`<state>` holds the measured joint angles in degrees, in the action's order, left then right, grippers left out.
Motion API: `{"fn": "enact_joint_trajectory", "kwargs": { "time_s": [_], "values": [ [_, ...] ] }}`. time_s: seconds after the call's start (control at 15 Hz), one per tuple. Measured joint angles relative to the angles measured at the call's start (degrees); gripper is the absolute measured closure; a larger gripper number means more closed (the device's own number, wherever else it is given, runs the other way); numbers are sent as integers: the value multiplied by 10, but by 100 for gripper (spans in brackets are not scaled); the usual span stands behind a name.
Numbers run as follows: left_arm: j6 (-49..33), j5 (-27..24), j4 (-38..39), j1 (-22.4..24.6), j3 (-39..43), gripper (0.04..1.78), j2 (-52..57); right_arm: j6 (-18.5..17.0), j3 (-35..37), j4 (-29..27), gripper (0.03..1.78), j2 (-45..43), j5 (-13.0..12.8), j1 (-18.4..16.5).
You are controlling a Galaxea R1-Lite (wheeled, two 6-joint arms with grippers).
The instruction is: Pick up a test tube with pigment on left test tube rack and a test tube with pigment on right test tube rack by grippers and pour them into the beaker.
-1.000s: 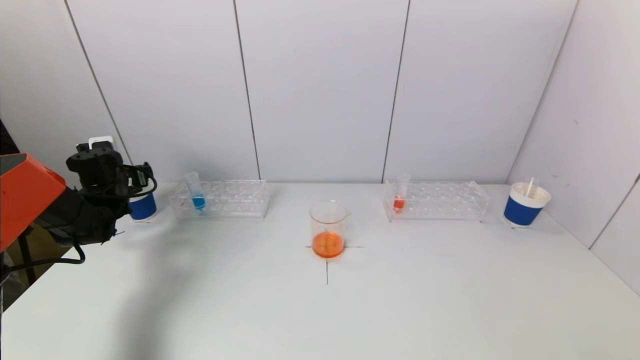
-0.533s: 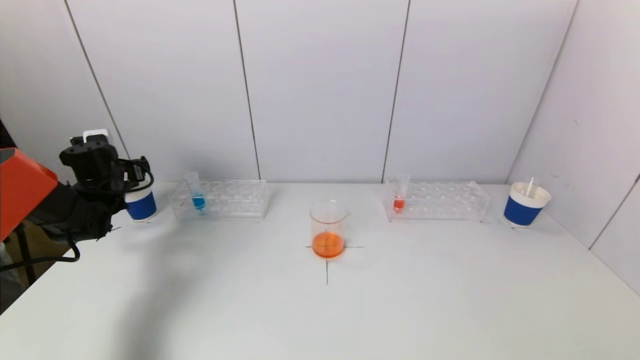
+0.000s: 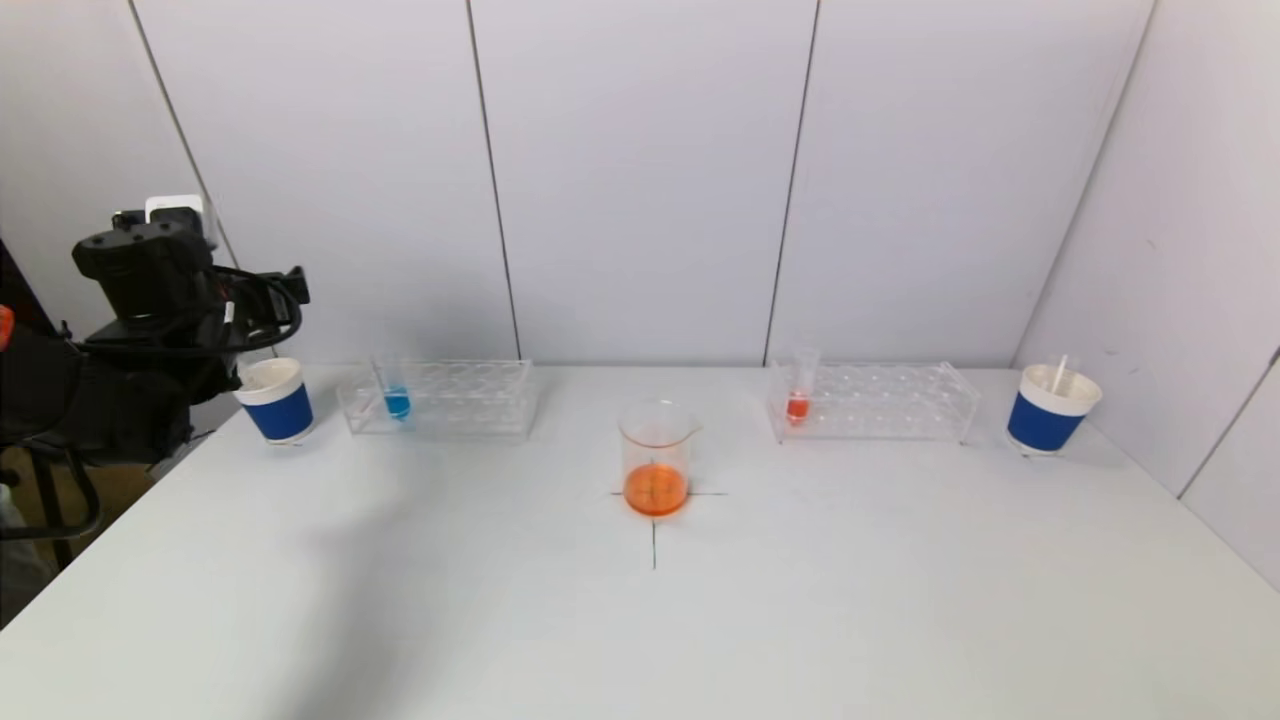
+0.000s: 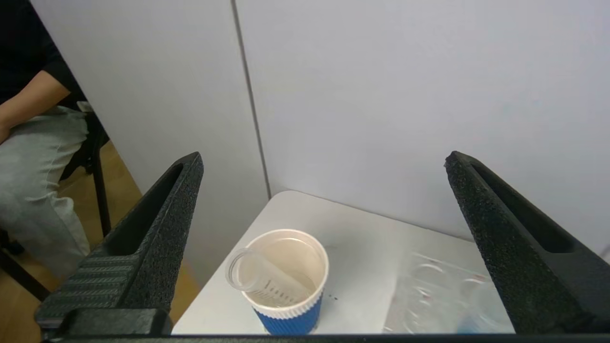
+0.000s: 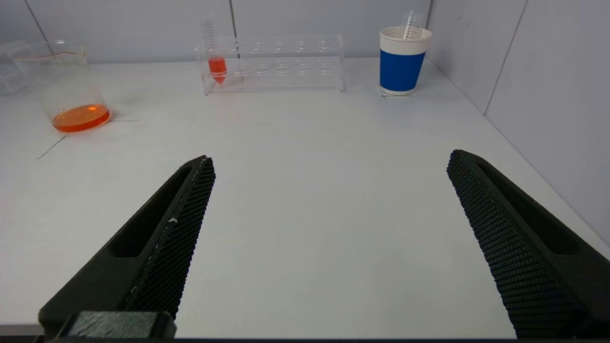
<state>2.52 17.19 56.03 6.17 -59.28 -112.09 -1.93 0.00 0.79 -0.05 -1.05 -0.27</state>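
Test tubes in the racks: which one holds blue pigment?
The tube in the left rack, blue test tube; the right rack's red test tube holds red.

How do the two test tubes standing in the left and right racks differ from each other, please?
The left rack's test tube holds blue pigment; the right rack's test tube holds red-orange pigment. The blue tube leans slightly; the red tube stands nearly upright. Both are clear, sit in the leftmost end of a clear rack, and are untouched by either end effector.
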Motion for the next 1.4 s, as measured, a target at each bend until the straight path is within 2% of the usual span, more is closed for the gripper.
{"fn": "enact_joint_trajectory", "kwargs": {
  "time_s": [0.27, 0.47, 0.67, 1.0, 1.2, 1.4],
  "values": [
    [1, 2, -53, -47, 66, 5, 137, 0, 0, 0, 4, 0, 0, 0],
    [4, 5, -97, -65, 123, 5, 253, 0, 0, 0, 4, 0, 0, 0],
    [20, 13, -148, -72, 185, 5, 374, 0, 0, 0, 4, 0, 0, 0],
    [63, 80, -206, -74, 270, 5, 542, 0, 0, 0, 4, 0, 0, 0],
    [88, 84, -224, -74, 315, 5, 633, 0, 0, 0, 4, 0, 0, 0],
    [96, 81, -292, -74, 344, 5, 727, 0, 0, 0, 4, 0, 0, 0]
  ]
}}
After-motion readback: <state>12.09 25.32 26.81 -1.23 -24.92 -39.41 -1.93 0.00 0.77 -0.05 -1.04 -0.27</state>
